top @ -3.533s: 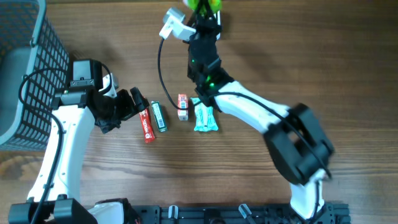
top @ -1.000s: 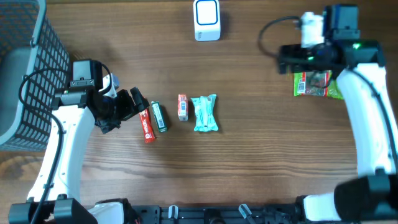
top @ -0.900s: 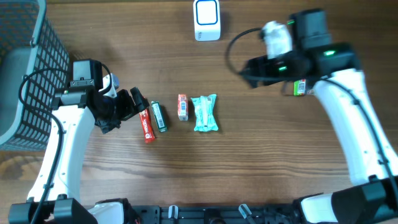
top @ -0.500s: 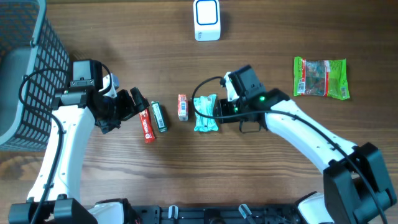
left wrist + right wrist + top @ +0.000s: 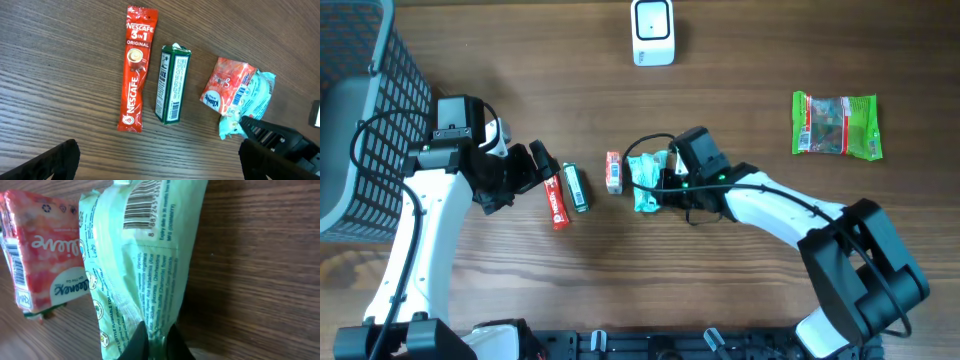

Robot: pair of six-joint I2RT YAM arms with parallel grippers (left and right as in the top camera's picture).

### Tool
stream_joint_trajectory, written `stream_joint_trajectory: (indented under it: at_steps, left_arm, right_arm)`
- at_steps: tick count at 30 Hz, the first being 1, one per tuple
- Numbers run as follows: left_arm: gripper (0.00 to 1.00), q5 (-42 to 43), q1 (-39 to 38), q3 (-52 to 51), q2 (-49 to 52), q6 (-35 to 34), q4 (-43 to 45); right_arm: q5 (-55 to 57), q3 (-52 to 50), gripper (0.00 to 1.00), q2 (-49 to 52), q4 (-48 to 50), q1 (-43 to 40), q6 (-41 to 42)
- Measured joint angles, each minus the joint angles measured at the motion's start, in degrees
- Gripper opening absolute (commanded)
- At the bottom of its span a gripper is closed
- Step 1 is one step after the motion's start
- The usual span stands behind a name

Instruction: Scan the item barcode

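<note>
A pale green wipes packet [image 5: 644,184] lies at the table's middle, and my right gripper [image 5: 661,186] is shut on its right edge. In the right wrist view the packet [image 5: 145,265] fills the frame with its barcode [image 5: 146,204] at the far end, and the dark fingertips [image 5: 141,339] pinch its near edge. The white scanner [image 5: 651,32] stands at the back centre. My left gripper [image 5: 542,168] hangs open over the table left of the items, nothing between its fingers [image 5: 56,159].
A red Nescafe stick [image 5: 136,65], a green pack [image 5: 171,82] and a red-and-white packet [image 5: 227,90] lie in a row left of the wipes. A green snack bag [image 5: 835,125] lies at the right. A dark mesh basket [image 5: 360,110] stands at the far left.
My right arm swung from the snack bag at the right to the table's middle, and its jaws shut on the pale green packet. The left arm has not moved.
</note>
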Motion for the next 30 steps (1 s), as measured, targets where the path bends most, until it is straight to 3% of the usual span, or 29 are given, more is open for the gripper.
stream_joint_trajectory:
  at_steps: [4,5,7,11,12,13,14,15,16,17,18,19,23,30]
  left_arm:
    - [1.00,0.0,0.0,0.0,0.0,0.0,0.0]
    - [1.00,0.0,0.0,0.0,0.0,0.0,0.0]
    - [1.00,0.0,0.0,0.0,0.0,0.0,0.0]
    - [1.00,0.0,0.0,0.0,0.0,0.0,0.0]
    - [1.00,0.0,0.0,0.0,0.0,0.0,0.0]
    - [1.00,0.0,0.0,0.0,0.0,0.0,0.0]
    - [1.00,0.0,0.0,0.0,0.0,0.0,0.0]
    - [1.00,0.0,0.0,0.0,0.0,0.0,0.0]
    - [1.00,0.0,0.0,0.0,0.0,0.0,0.0]
    - [1.00,0.0,0.0,0.0,0.0,0.0,0.0]
    - [1.00,0.0,0.0,0.0,0.0,0.0,0.0]
    - [1.00,0.0,0.0,0.0,0.0,0.0,0.0]
    - [1.00,0.0,0.0,0.0,0.0,0.0,0.0]
    - [1.00,0.0,0.0,0.0,0.0,0.0,0.0]
  right_arm:
    - [4.5,-0.1,0.05,-6.0,-8.7,-5.5,-15.4]
    - [9.4,-0.1,0.08,-8.8,-12.0,-7.7,-22.0]
    - [18.8,-0.1,0.23,-10.5,-14.1,-10.3,-32.2]
    - [28.1,-0.1,0.29,-10.6,-13.3,-12.3,-47.4]
    - [29.0,-0.1,0.35,-10.6,-13.1,-12.3,-49.6]
    - [29.6,-0.1,0.60,-10.6,-13.1,-12.3,-51.0]
    - [30.2,0.0,0.72,-10.6,-13.2,-12.3,-52.4]
    - [30.4,0.2,0.74,-10.6,-13.3,-12.3,-52.8]
    - [30.8,0.5,0.54,-10.7,-13.2,-12.3,-53.3]
    - [31.0,0.6,0.45,-11.3,-12.4,-12.3,-52.5]
    - [30.2,0.8,0.27,-12.2,-11.0,-12.3,-50.4]
    - [28.6,1.2,0.17,-12.6,-10.4,-12.3,-48.7]
    - [22.0,1.4,0.13,-12.7,-9.8,-12.7,-46.5]
    - [17.1,1.3,0.21,-10.7,-9.6,-19.5,-38.3]
